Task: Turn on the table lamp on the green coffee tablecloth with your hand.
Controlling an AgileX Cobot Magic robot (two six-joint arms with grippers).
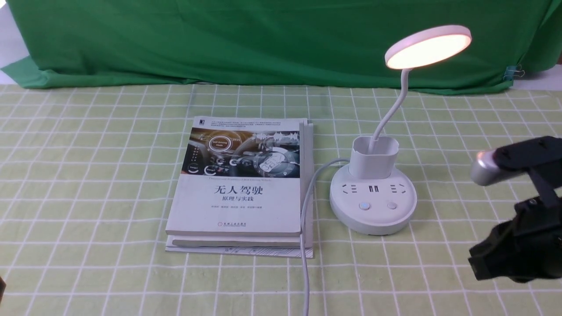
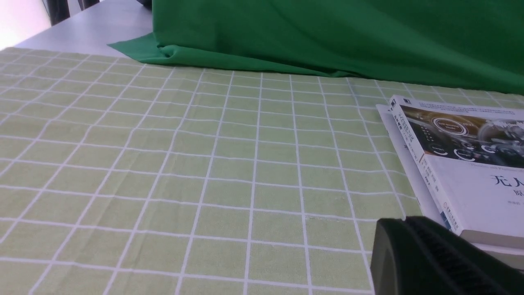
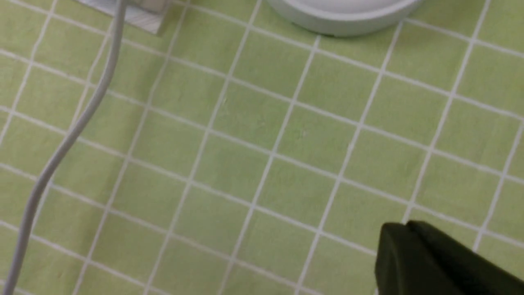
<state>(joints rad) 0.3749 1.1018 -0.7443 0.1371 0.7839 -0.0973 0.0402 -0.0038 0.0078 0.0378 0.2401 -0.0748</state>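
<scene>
The white table lamp stands on the light green grid tablecloth (image 1: 88, 175), right of centre. Its disc head (image 1: 428, 46) glows warm white. Its round base (image 1: 373, 210) shows sockets and two buttons (image 1: 364, 205), and its cord (image 1: 306, 228) runs toward the front edge. My right gripper (image 1: 476, 263), black with a silver part, hovers right of and nearer than the base, apart from it; it is shut and empty (image 3: 403, 225). The base edge (image 3: 339, 12) and the cord (image 3: 82, 119) show in the right wrist view. My left gripper (image 2: 403, 221) is shut and empty, low over the cloth left of the book.
A stack of books (image 1: 241, 184) lies left of the lamp, with the cord along its right edge; it also shows in the left wrist view (image 2: 470, 164). A dark green backdrop cloth (image 1: 263, 39) hangs at the back, held by a clip (image 1: 513, 71).
</scene>
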